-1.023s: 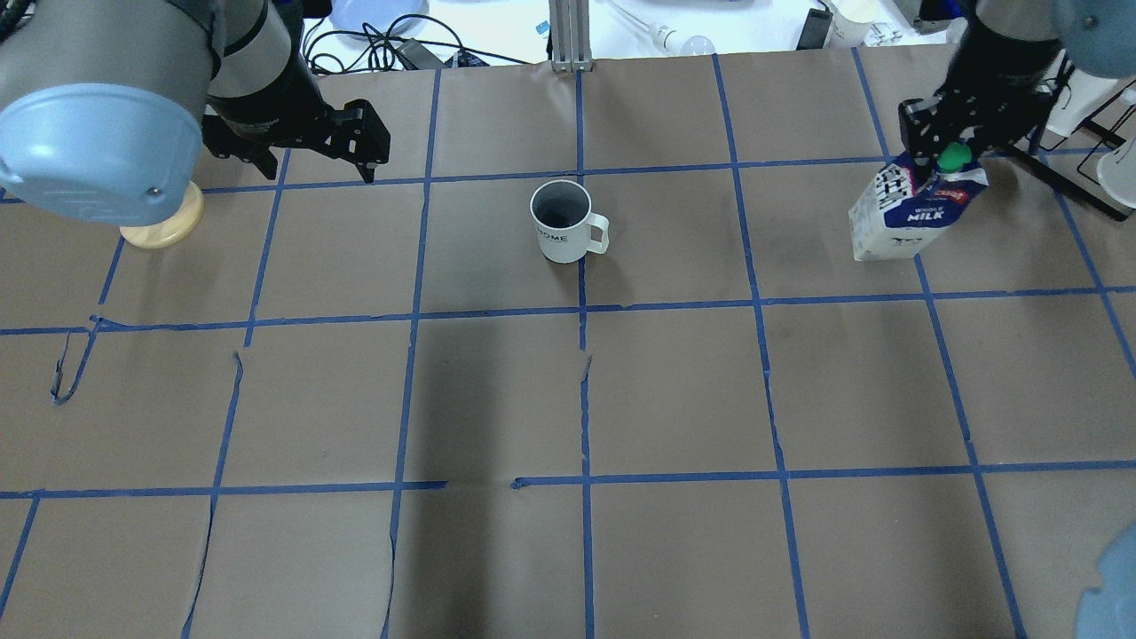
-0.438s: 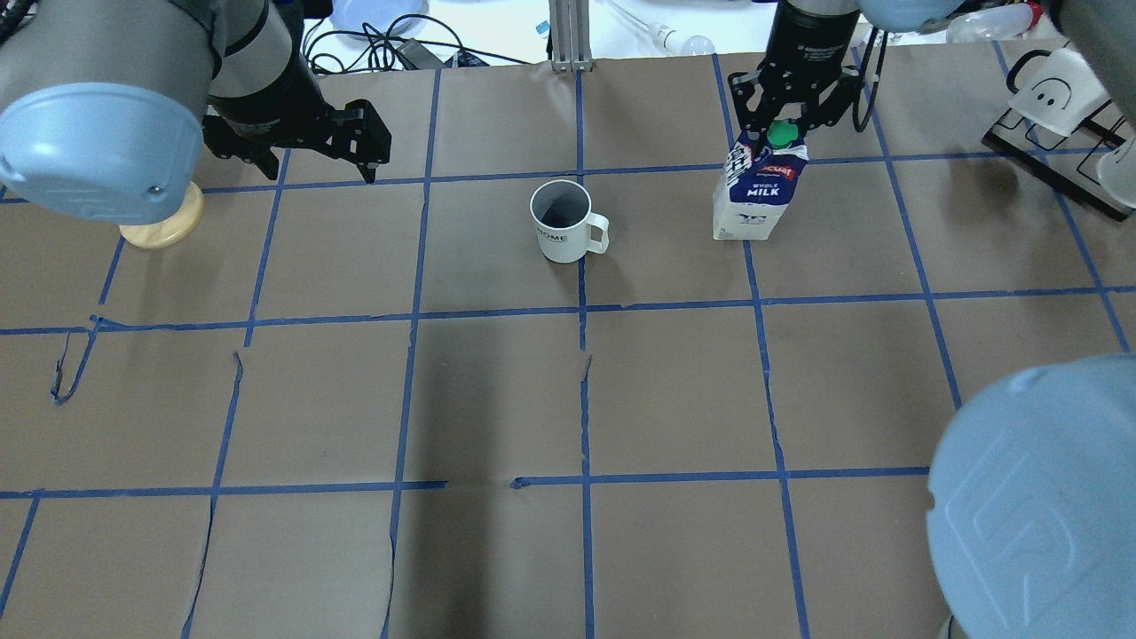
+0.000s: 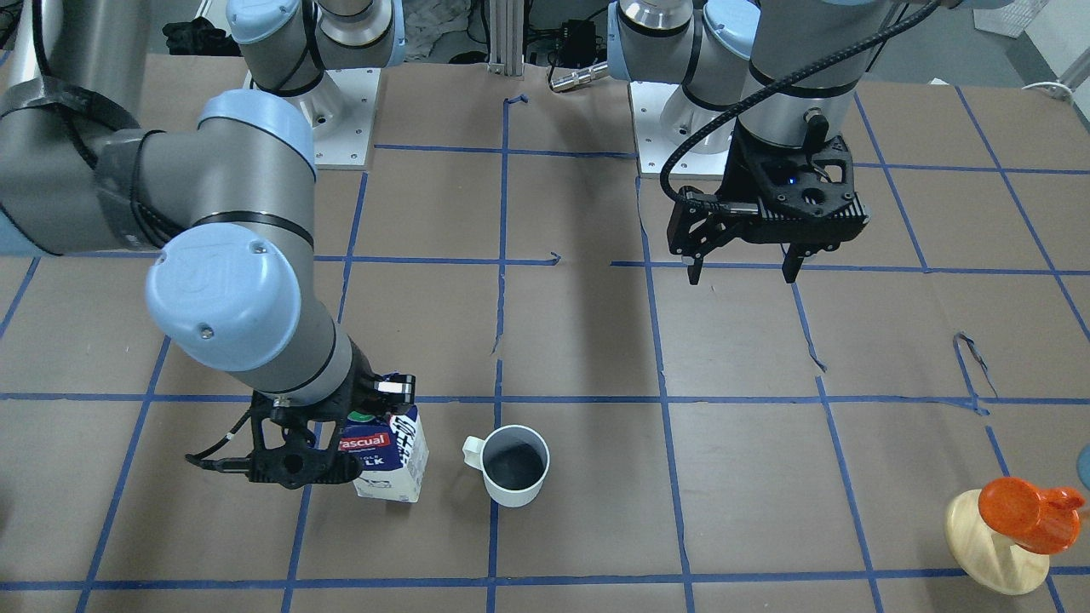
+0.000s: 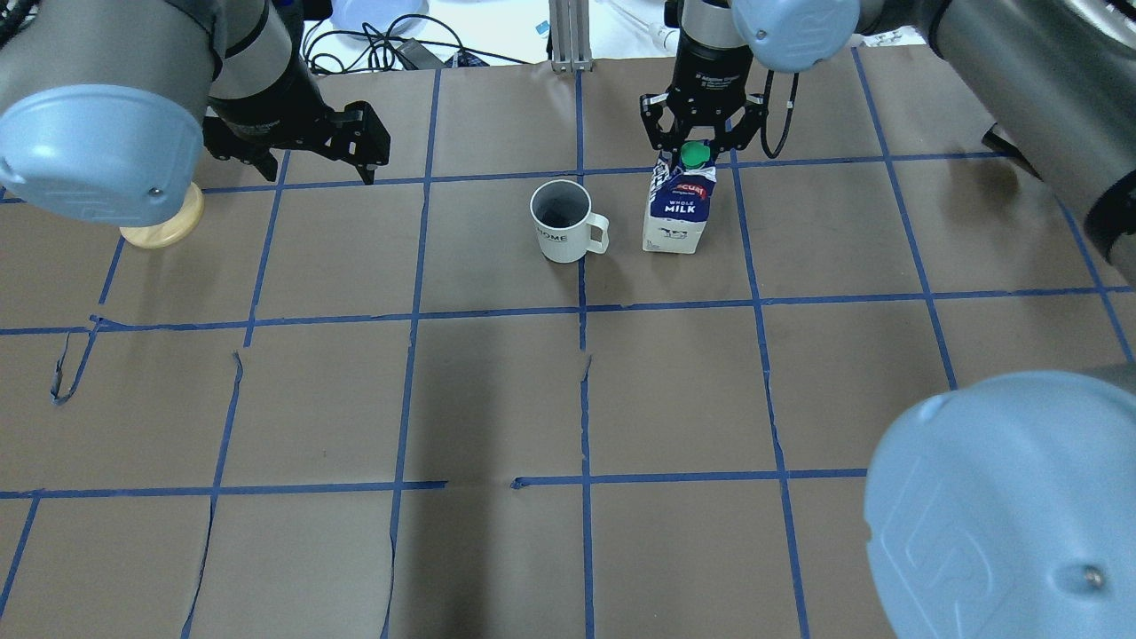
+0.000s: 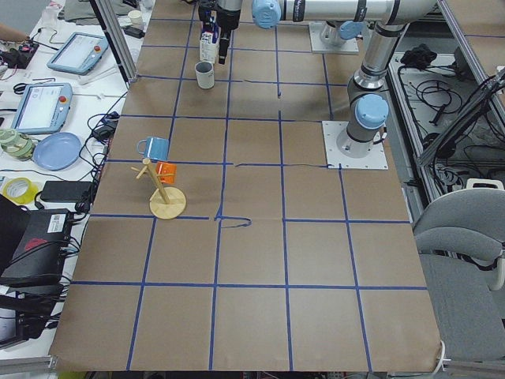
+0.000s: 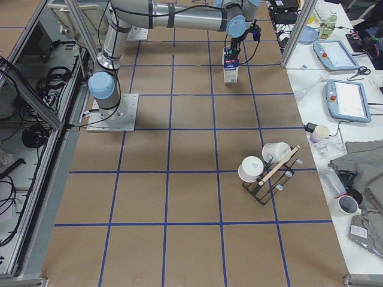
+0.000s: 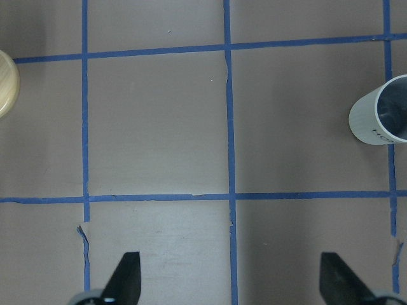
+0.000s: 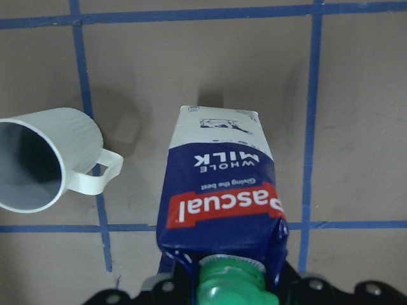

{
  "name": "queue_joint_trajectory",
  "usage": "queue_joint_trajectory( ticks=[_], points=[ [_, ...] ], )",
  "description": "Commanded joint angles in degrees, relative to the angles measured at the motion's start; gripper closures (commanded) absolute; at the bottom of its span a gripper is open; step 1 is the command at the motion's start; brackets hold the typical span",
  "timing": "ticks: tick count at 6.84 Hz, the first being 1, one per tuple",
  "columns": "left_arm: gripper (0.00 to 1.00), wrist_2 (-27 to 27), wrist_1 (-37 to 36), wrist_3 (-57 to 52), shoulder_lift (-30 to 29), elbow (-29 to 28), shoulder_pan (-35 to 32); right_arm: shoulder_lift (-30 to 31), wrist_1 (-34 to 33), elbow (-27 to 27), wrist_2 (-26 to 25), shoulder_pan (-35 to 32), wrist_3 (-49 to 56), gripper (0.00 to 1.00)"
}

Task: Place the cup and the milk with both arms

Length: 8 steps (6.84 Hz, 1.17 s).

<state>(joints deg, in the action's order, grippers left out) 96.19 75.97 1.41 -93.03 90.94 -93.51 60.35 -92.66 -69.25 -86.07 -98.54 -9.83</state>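
Note:
The white cup [image 4: 561, 222] stands upright near the table's far middle, handle toward the milk; it also shows in the front view [image 3: 513, 466] and both wrist views [image 7: 381, 117] [image 8: 44, 165]. The blue-and-white milk [image 4: 678, 209] stands upright just right of the cup, at or barely above the table [image 3: 392, 460] [image 8: 219, 184]. My right gripper [image 4: 695, 153] is shut on the carton's top beside the green cap [image 3: 358, 426]. My left gripper [image 4: 319, 173] is open and empty, raised well left of the cup [image 3: 742, 274] [image 7: 230, 279].
A wooden stand [image 3: 996, 545] with an orange cup [image 3: 1026, 502] is at the far left; its base [image 4: 164, 226] lies under my left arm. A black rack with white cups [image 6: 269, 170] stands on the right side. Blue tape lines grid the brown table [image 4: 497, 399].
My right arm has carried the milk leftward from the table's far right to just beside the cup. The left arm and the cup have not moved.

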Motion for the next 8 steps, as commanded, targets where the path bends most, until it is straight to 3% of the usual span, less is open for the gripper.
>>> queue_joint_trajectory(
  ticks=[1, 3, 5, 6, 8],
  points=[
    [0.0, 0.1, 0.1, 0.0, 0.0, 0.2, -0.1, -0.8, -0.4, -0.2, 1.0, -2.6, -2.6, 0.58],
    [0.0, 0.0, 0.1, 0.0, 0.0, 0.0, 0.0, -1.2, -0.4, -0.4, 0.4, -2.8, -2.2, 0.54],
    [0.0, -0.2, 0.1, 0.0, 0.0, -0.1, 0.0, -1.0, -0.3, -0.2, -0.1, -2.6, -0.9, 0.0],
    [0.0, -0.1, 0.1, 0.0, 0.0, 0.2, -0.1, 0.5, 0.7, 0.2, -1.5, -1.9, -0.6, 0.0],
    [0.0, -0.2, 0.1, 0.0, 0.0, 0.2, 0.0, 10.3, 4.6, -1.0, -3.1, 0.8, -0.3, 0.0]
  ],
)
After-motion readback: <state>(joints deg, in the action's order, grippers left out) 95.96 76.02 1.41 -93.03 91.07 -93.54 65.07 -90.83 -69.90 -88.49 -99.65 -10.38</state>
